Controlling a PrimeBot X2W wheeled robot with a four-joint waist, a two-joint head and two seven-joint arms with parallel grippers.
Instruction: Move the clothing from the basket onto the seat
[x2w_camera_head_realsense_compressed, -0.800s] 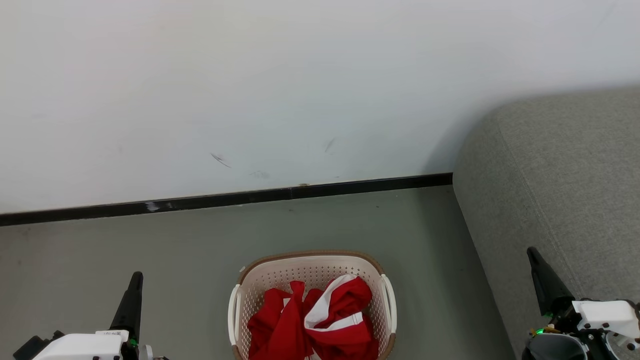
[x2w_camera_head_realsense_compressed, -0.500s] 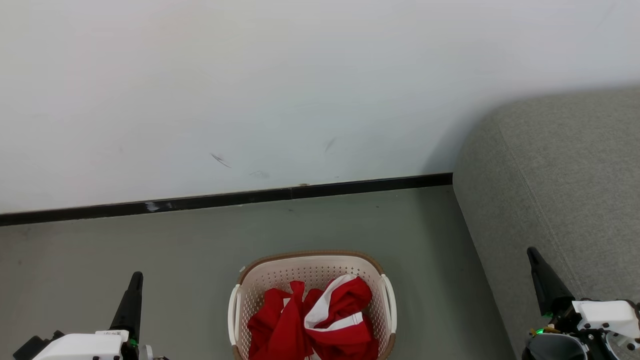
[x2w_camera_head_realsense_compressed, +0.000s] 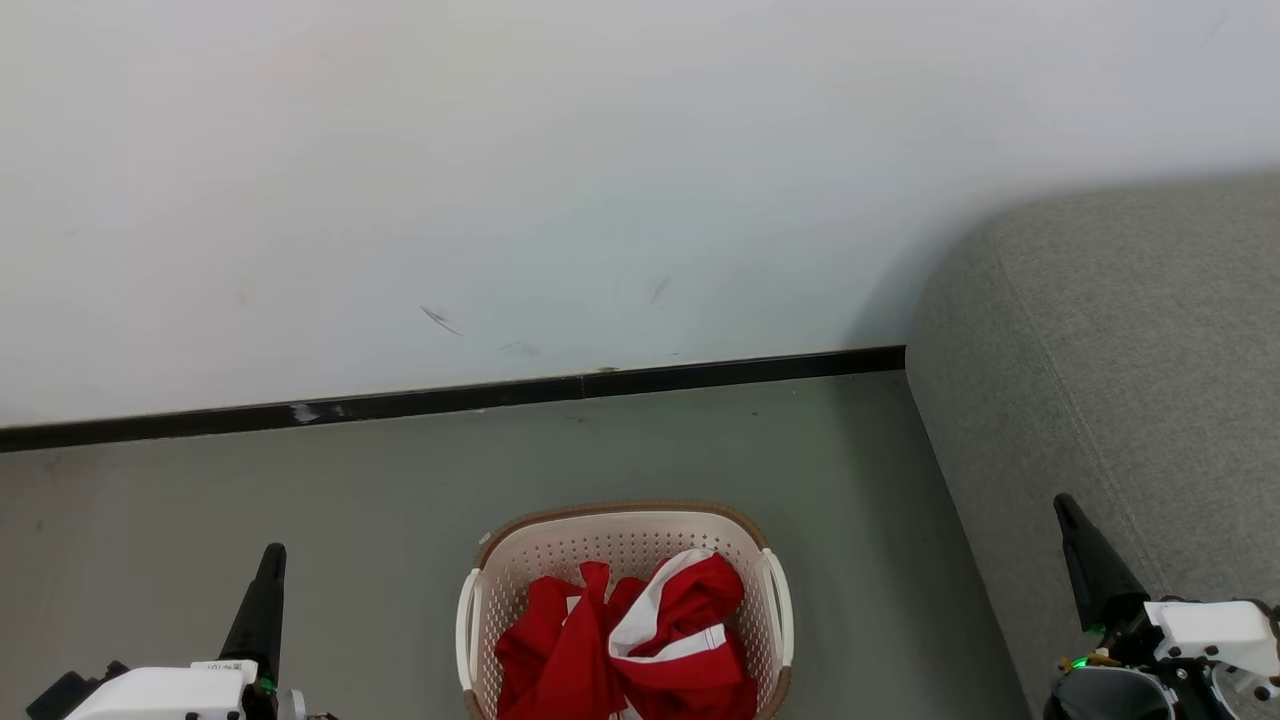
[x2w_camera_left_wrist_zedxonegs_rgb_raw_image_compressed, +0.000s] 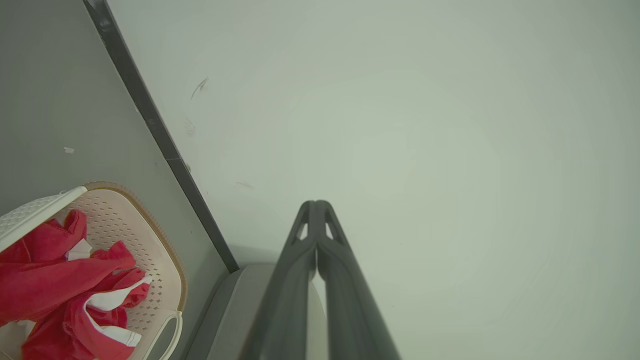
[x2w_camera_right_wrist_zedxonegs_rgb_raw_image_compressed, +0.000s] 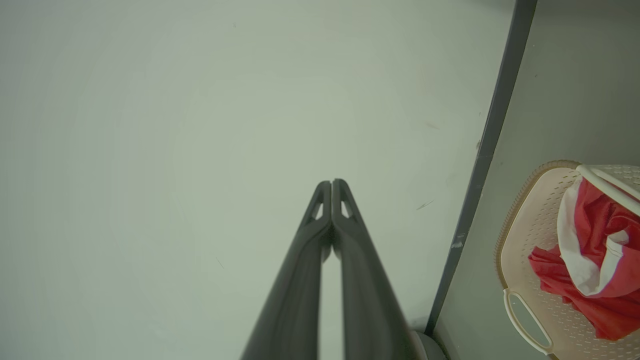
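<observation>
The red clothing lies crumpled inside the basket, whose near end is cut off from view. The basket sits on the floor beside the sofa. The left gripper and right gripper hang either side, fingers pressed together, empty.

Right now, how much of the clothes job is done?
Nothing looks done: the bright red clothing with white stripes lies in the oval cream plastic basket, and the visible part of the grey fabric seat is bare. Nothing is in hand: the left gripper and right gripper are shut and empty, either side of the basket. All the moving is left.
</observation>
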